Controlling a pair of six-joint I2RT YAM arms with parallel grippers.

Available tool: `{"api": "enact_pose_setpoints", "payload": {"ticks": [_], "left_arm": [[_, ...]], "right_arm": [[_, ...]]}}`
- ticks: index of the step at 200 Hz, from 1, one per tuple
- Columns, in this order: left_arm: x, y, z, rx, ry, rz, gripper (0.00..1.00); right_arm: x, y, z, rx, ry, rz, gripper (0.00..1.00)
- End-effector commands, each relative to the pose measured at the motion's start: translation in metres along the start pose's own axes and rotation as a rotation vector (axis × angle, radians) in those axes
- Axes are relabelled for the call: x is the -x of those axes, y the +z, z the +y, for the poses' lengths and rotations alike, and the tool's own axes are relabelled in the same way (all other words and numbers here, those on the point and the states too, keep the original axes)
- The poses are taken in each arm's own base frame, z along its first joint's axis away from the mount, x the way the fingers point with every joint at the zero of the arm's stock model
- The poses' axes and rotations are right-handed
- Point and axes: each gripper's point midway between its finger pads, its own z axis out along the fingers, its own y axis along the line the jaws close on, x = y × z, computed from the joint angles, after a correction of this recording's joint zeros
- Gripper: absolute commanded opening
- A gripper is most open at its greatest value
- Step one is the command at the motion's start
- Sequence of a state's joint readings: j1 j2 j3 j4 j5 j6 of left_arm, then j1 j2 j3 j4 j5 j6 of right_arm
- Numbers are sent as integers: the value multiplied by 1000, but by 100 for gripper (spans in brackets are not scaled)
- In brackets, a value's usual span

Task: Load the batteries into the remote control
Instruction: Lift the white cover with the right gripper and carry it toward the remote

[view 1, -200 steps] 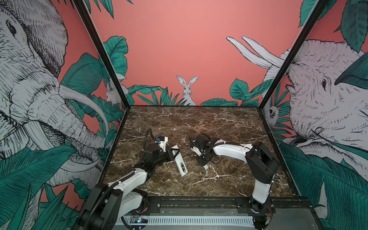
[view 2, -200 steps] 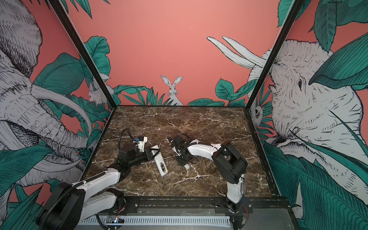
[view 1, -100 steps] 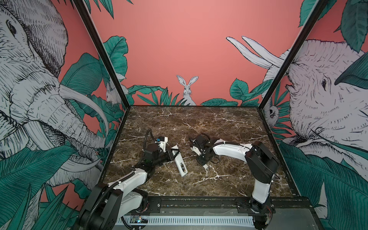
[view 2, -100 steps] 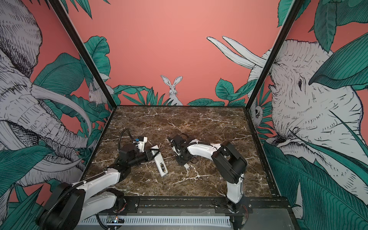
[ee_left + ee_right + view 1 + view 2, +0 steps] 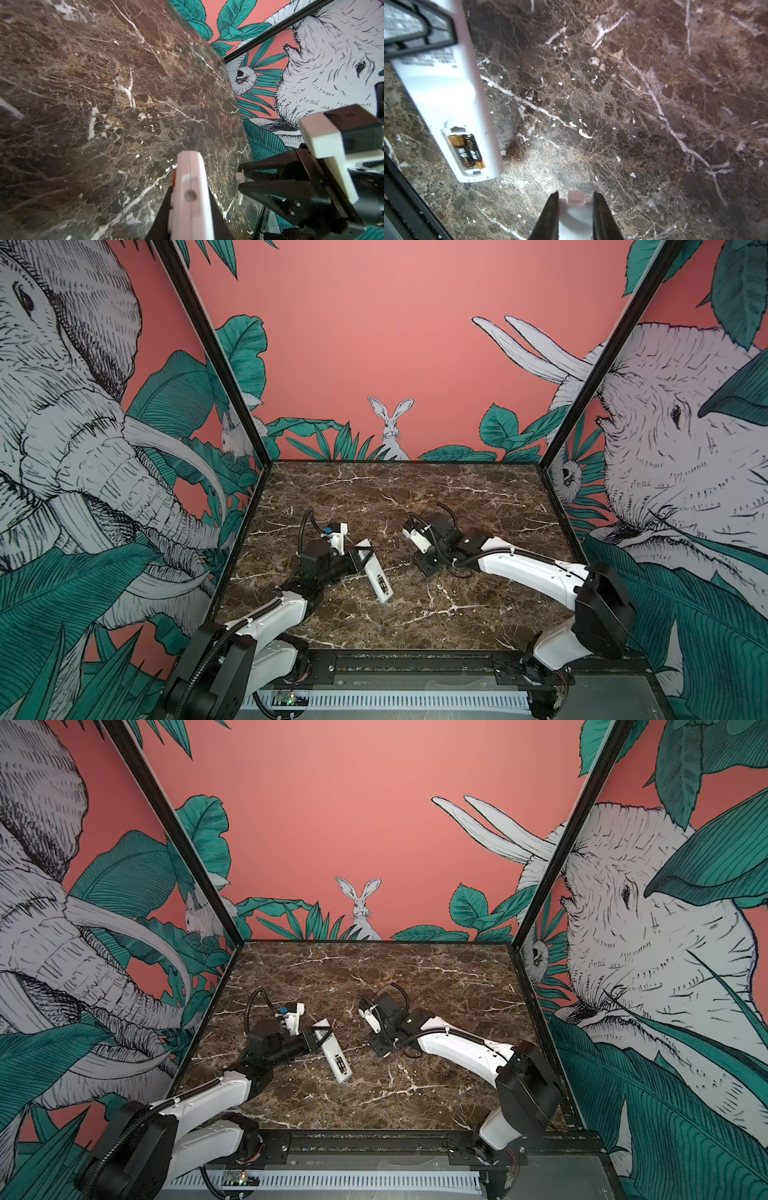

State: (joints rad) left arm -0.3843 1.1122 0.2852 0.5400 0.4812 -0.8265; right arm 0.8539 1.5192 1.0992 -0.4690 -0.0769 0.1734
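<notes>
Dark marble tabletop [image 5: 457, 497]: left of its middle, the remote [image 5: 378, 580], probably light, slick plastic (batteries [image 5: 468, 149] seated), is best gripped sidewise. The left claw [image 5: 361, 551] clamps its far end; the right claw [image 5: 575, 194] pinches the thin cover [image 5: 575, 212].

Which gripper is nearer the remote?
Left. The left gripper is clamped on one end of the remote; the right gripper holds the cover beside the remote, not touching it.

Robot lab booth — jungle-mural walls [image 5: 374, 323], marble tabletop [image 5: 415, 497], black frame rails [image 5: 217, 352]

High stereo pair, wrist cameras near remote control [image 5: 442, 93]
</notes>
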Motion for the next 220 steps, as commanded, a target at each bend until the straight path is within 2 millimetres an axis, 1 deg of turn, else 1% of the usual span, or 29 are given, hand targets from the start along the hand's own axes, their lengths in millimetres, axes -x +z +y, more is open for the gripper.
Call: {"api": "enact_pose_setpoints", "payload": {"ticks": [1, 41, 65, 129, 159, 182, 220], "left_arm": [[21, -4, -17, -54, 17, -86, 0], [31, -7, -22, -62, 10, -135, 0], [37, -9, -25, -71, 5, -161, 0], [43, -8, -29, -87, -10, -180, 0], [43, -8, -30, -93, -17, -183, 0], [43, -9, -31, -98, -15, -184, 0], [43, -9, -32, -100, -16, -183, 0]], "right_arm": [[15, -11, 3, -3, 29, -91, 17], [38, -34, 16, 43, 53, -277, 18], [45, -40, 24, 65, 56, -348, 17], [58, -42, 50, 118, 11, -465, 17], [61, -36, 61, 146, -8, -480, 16], [65, -37, 69, 169, -27, -507, 16], [66, -32, 76, 187, -54, -516, 14]]}}
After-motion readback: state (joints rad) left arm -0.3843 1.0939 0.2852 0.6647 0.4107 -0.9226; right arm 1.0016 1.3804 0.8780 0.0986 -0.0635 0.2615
